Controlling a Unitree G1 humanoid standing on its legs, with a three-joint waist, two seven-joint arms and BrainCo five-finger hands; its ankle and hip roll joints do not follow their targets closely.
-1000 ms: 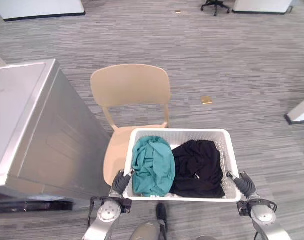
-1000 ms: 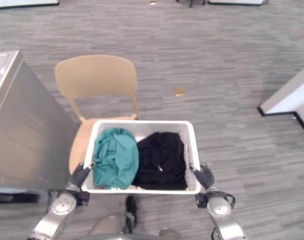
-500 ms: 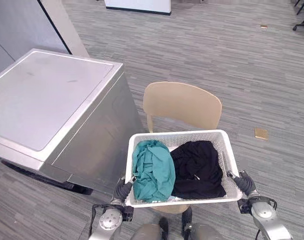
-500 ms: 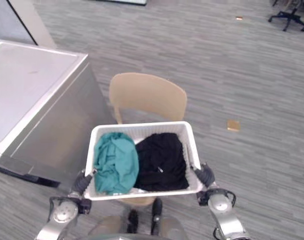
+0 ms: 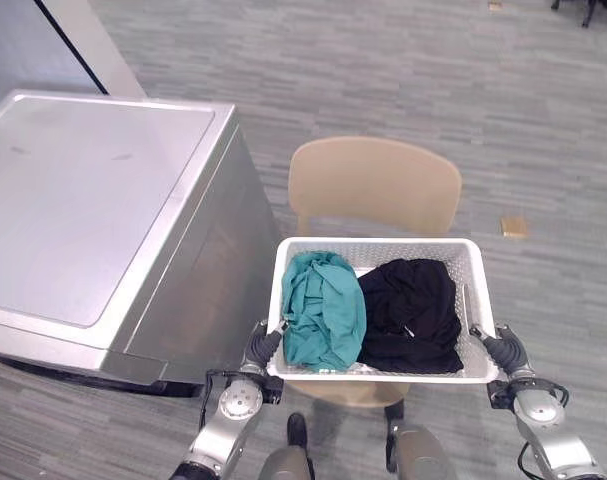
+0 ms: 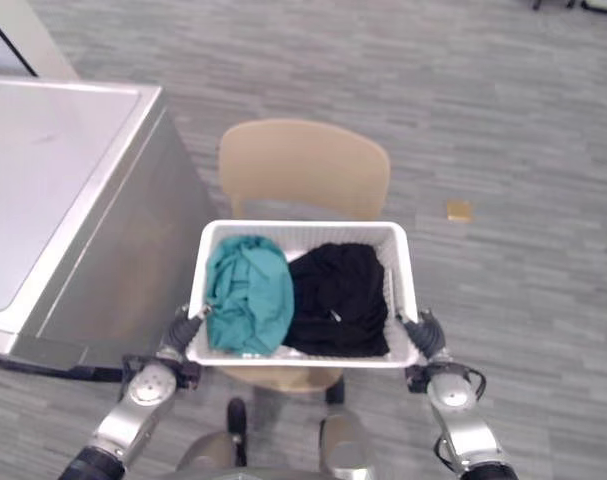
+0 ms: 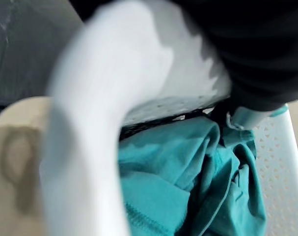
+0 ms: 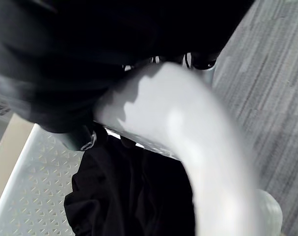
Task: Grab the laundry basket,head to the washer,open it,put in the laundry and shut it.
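A white laundry basket (image 5: 378, 244) hangs between my two hands above a chair seat. In it lie a teal garment (image 5: 323, 310) on the left and a black garment (image 5: 411, 315) on the right. My left hand (image 5: 263, 348) is curled round the basket's left rim, and my right hand (image 5: 505, 350) round its right rim. Up close, the left wrist view has the white rim (image 7: 90, 98) with teal cloth (image 7: 188, 172) past it. The right wrist view has the rim (image 8: 188, 128) with black cloth (image 8: 129, 196) past it. The silver washer (image 5: 93, 200) stands at the left with its top lid down.
A beige chair (image 5: 375, 183) stands right behind and under the basket, close beside the washer's right wall. A small tan square (image 5: 514, 226) lies on the grey carpet to the right. A dark-edged wall panel (image 5: 73, 45) rises at the far left.
The camera has swung, so the washer and chair now sit further right in view. The basket stays held level in both hands, now over the chair seat.
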